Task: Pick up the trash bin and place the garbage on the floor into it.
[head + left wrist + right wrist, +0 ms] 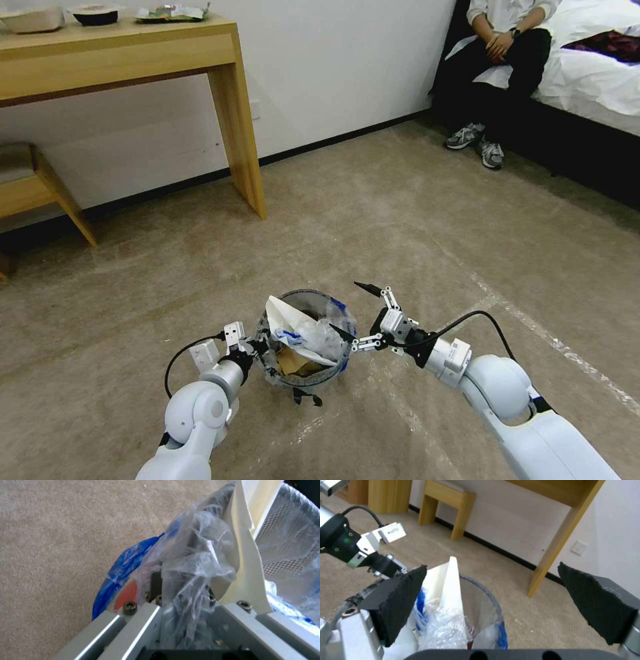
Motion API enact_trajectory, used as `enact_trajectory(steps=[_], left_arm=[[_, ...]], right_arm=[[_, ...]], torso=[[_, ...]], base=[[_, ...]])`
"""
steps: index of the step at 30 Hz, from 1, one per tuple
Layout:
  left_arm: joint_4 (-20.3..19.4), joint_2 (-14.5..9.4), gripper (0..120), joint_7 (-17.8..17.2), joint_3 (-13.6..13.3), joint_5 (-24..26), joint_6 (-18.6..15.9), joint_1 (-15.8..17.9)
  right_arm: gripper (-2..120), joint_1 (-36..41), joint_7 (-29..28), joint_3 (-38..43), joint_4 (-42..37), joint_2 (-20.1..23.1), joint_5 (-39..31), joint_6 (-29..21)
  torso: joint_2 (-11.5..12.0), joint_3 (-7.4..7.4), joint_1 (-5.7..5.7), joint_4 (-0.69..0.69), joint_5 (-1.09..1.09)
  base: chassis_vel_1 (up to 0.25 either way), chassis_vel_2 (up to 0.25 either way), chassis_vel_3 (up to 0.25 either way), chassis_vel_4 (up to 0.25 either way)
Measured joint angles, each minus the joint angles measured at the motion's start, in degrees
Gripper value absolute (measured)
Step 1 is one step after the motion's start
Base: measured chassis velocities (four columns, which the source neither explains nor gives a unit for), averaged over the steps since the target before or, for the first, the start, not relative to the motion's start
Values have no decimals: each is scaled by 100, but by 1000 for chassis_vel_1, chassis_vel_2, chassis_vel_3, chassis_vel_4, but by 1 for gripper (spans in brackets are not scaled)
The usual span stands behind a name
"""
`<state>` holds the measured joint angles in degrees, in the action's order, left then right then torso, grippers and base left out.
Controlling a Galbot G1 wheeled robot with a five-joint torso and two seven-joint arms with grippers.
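Observation:
The trash bin (331, 375) is a round mesh bin with a grey rim and a crinkly clear liner with blue marks. It sits low over the floor (400, 220), between my two arms. Garbage fills it: a flat white slipper (283, 313) stands up out of it, beside brown paper (293, 363). My left gripper (257, 347) is shut on the bin's rim and liner; in the left wrist view its fingers (156, 580) clamp the plastic. My right gripper (347, 308) hovers open at the bin's opposite rim, with nothing between its black pads (400, 600). The slipper (448, 585) and the rim (486, 595) lie just past them.
A wooden desk (233, 113) and a stool (47, 187) stand against the wall at the back left. At the back right a person sits on a bed (593, 73). White tape lines (533, 327) cross the carpet on the right. A small dark scrap (307, 398) shows under the bin.

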<state>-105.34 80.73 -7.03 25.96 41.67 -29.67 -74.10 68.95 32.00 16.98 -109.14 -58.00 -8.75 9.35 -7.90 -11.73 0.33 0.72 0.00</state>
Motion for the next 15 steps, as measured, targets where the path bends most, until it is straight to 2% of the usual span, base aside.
enact_trajectory(steps=[9,15], left_arm=[[146,16,1,-24,23,38,0,85],[306,20,1,22,-7,-230,30,106]], right_arm=[[100,-6,46,-2,39,-17,2,12],[100,88,108,83,92,-54,19,65]], torso=[[0,0,0,0,0],[0,0,0,0,0]], base=[[0,0,0,0],[0,0,0,0]])
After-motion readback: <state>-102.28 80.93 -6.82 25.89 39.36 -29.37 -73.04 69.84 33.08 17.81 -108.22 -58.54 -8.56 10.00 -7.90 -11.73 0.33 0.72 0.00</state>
